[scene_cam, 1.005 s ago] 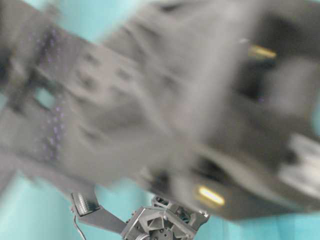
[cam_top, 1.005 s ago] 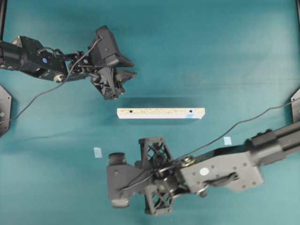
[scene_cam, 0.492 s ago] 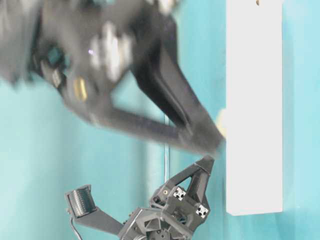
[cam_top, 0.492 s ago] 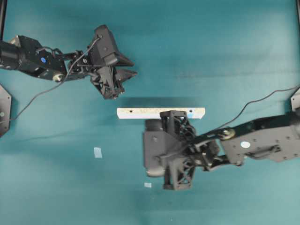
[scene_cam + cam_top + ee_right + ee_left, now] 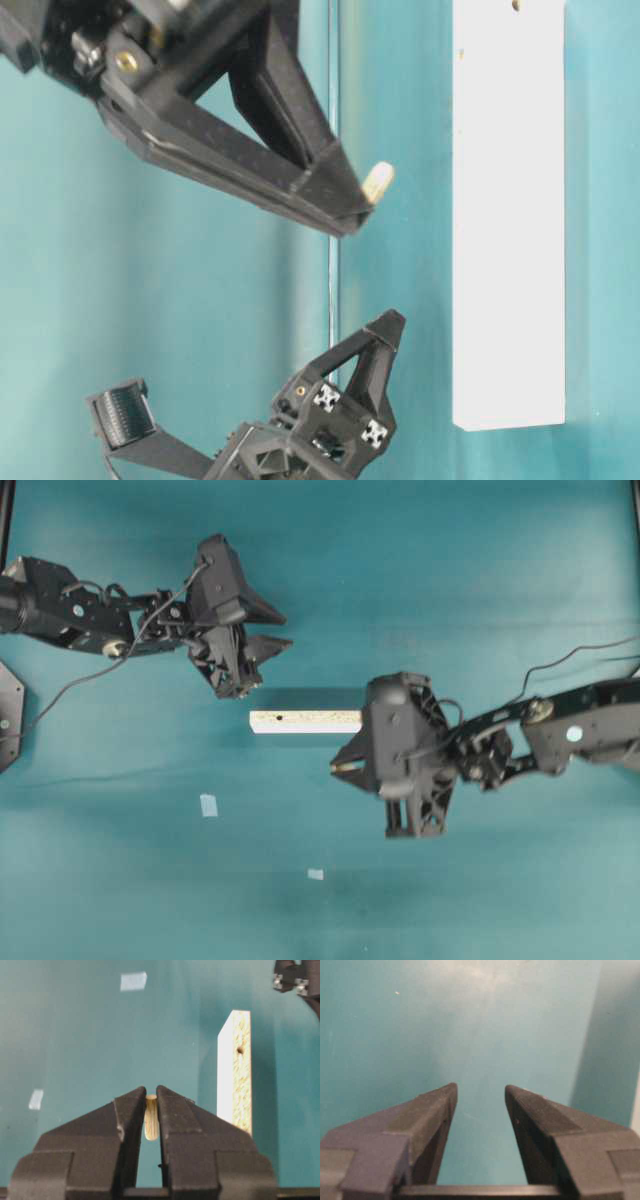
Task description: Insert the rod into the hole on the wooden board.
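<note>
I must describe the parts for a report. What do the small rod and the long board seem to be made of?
The rod, held in the right pincer, looks like bare, unfinished wood: cream-beige and matte. The board looks like chipboard with a smooth white face; its edge shows tan pressed speckles, though the core cannot be confirmed.

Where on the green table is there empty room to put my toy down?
The far strip of the table beyond the wooden board is bare, and so is the near-right corner. It is crowded around the board, where the left pincer and right pincer hover.
</note>
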`<action>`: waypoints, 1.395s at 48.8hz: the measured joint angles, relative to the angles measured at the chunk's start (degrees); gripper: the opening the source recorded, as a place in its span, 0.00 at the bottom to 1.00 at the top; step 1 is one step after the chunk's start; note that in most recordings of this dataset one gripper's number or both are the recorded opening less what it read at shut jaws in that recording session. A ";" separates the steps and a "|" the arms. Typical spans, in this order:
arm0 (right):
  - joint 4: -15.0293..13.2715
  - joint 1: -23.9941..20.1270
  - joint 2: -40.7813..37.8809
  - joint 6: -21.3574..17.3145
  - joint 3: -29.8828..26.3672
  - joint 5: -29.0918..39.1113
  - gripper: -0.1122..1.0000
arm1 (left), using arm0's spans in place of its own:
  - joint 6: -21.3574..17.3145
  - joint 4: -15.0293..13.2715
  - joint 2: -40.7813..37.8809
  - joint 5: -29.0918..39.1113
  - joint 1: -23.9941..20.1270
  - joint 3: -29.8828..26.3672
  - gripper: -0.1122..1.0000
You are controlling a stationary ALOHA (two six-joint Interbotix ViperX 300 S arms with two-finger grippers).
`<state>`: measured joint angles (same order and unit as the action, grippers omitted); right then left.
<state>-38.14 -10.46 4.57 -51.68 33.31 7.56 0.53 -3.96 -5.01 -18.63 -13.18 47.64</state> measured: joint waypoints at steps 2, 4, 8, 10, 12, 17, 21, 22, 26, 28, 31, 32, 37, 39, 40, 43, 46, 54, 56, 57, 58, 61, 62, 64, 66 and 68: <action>0.00 0.97 0.35 -0.09 0.97 -2.20 0.20 | 0.00 0.00 0.35 0.44 0.44 0.09 0.72; 0.00 1.93 0.88 -0.09 2.02 -4.39 0.20 | 0.00 0.00 0.70 0.70 0.97 0.18 0.75; 0.00 3.34 1.49 -0.09 3.78 -7.21 0.20 | 0.00 0.09 1.58 0.97 2.29 0.79 0.80; 0.00 3.78 1.85 -0.09 4.66 -8.26 0.20 | -0.09 0.09 2.02 1.05 2.90 1.05 0.80; 0.00 4.22 2.37 -0.09 5.54 -9.05 0.20 | 0.00 0.09 2.55 1.05 3.52 1.41 0.80; 0.00 5.71 3.87 -0.09 7.82 -10.99 0.20 | 0.00 0.09 4.04 0.97 4.39 2.72 0.81; 0.00 7.12 4.92 -0.09 9.40 -12.83 0.20 | -0.09 0.09 5.54 0.97 5.19 3.52 0.81; 0.00 7.47 5.10 -0.18 9.84 -13.36 0.20 | -0.09 0.09 5.89 1.05 5.27 3.78 0.82; -0.09 8.70 5.98 -0.18 11.60 -16.26 0.20 | -0.18 0.18 7.12 1.05 5.80 4.39 0.82; -0.09 9.23 6.24 -0.09 12.22 -17.58 0.20 | -0.35 0.18 7.56 1.05 6.24 4.57 0.82; 0.00 9.93 6.50 -0.09 13.01 -19.16 0.20 | -0.44 0.26 8.17 1.05 6.94 4.92 0.82; 0.00 10.20 6.59 0.00 13.27 -19.60 0.20 | -0.44 0.26 8.17 1.05 7.21 5.01 0.82; -0.09 11.69 6.77 0.44 14.59 -21.80 0.20 | -0.62 0.26 8.17 0.97 8.35 5.10 0.82; -0.09 12.48 6.77 0.79 14.94 -22.59 0.20 | -0.62 0.26 8.17 0.97 8.79 5.10 0.82; -0.09 12.74 6.77 1.05 15.03 -23.12 0.20 | -0.62 0.26 8.26 1.05 8.88 5.10 0.82; 0.00 13.62 6.77 1.93 15.47 -24.26 0.20 | -0.62 0.26 8.17 1.05 9.14 5.10 0.82; 0.53 14.50 6.77 3.16 15.73 -25.84 0.20 | -0.62 0.26 8.17 1.05 9.23 5.10 0.83; 4.22 16.70 6.77 8.70 17.31 -31.55 0.20 | -0.62 0.26 8.26 1.05 9.40 5.10 0.92; 5.89 17.14 6.77 10.37 17.84 -33.05 0.20 | -0.62 0.26 8.17 0.97 9.40 5.10 0.93; 7.03 17.23 6.77 11.60 18.19 -34.01 0.20 | -0.62 0.26 8.26 1.05 9.40 5.10 0.93; 8.35 17.40 6.77 13.10 18.63 -35.07 0.20 | -0.62 0.26 8.17 1.05 9.40 5.10 0.93; 13.10 17.67 6.77 17.31 20.21 -38.06 0.20 | -0.62 0.26 8.26 1.05 9.58 5.10 0.93; 14.94 17.67 6.77 18.98 20.83 -39.02 0.20 | -0.62 0.26 8.17 1.05 9.67 5.10 0.93; 18.98 17.67 6.77 22.50 22.15 -41.40 0.20 | -0.62 0.26 8.17 0.97 9.76 5.10 0.93; 22.59 17.67 6.86 25.22 23.47 -43.68 0.20 | -0.62 0.26 8.26 1.05 9.93 5.10 0.93; 26.46 17.49 6.86 28.13 24.96 -46.32 0.20 | -0.53 0.26 8.26 1.05 10.02 5.10 0.93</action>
<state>-11.69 7.03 11.43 -23.55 58.27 -38.76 0.00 -3.69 3.25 -17.58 -3.16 52.73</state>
